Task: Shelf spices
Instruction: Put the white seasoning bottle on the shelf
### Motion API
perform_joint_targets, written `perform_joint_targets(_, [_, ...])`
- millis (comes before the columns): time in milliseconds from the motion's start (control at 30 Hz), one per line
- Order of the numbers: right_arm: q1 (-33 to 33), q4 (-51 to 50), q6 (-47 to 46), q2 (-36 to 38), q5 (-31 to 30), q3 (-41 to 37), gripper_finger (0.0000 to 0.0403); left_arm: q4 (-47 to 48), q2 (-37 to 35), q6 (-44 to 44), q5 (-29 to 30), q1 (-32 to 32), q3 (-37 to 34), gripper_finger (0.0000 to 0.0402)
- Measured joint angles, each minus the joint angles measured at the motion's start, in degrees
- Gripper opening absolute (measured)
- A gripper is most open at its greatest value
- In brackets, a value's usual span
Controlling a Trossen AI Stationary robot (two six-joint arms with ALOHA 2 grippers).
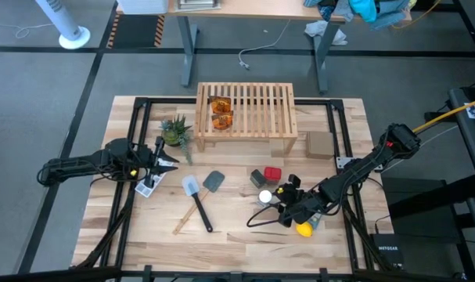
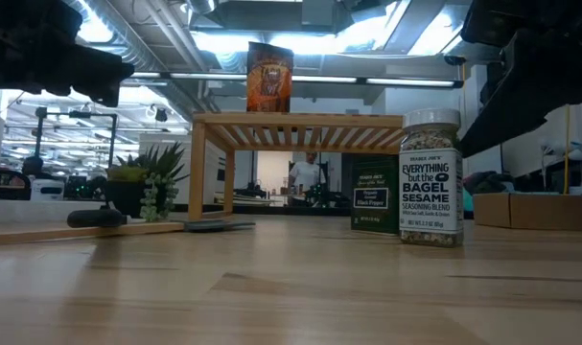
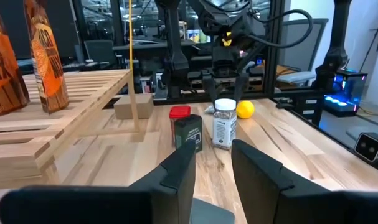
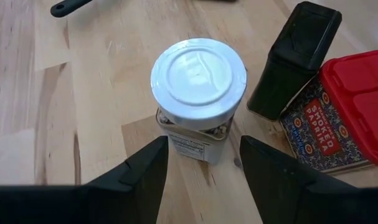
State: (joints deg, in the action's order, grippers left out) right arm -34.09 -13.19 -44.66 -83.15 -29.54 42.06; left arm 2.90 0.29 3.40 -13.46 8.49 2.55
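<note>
Two amber packets stand on the shelf, while the right gripper hovers released just above the white-capped bottle, black box and red box beside it; left gripper waits unclenched, empty

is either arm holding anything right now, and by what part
Nothing is held. The right gripper hangs open above the white-capped bottle; the left gripper is open and empty.

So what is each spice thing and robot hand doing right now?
Two orange packets: standing on the shelf.
White-capped bottle: upright on the table, cap on, not held.
Black box: upright, beside the bottle.
Red box: on the table, lid shut.
Right gripper: open, just above the bottle.
Left gripper: open, empty.
</note>
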Motion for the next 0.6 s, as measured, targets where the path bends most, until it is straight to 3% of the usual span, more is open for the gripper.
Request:
perform_joint_targets(333, [-0.01,0.17,-0.02,0.00,-1.82,0.00,0.0207,-0.04,0.02,0.00,-0.01,0.00,0.00,0.0098])
perform_joint_targets(600, [-0.01,-0.59,-3.73,0.00,-6.86,-0.02,0.0207,-0.07,0.02,0.00,-0.01,0.00,-0.02,0.0098])
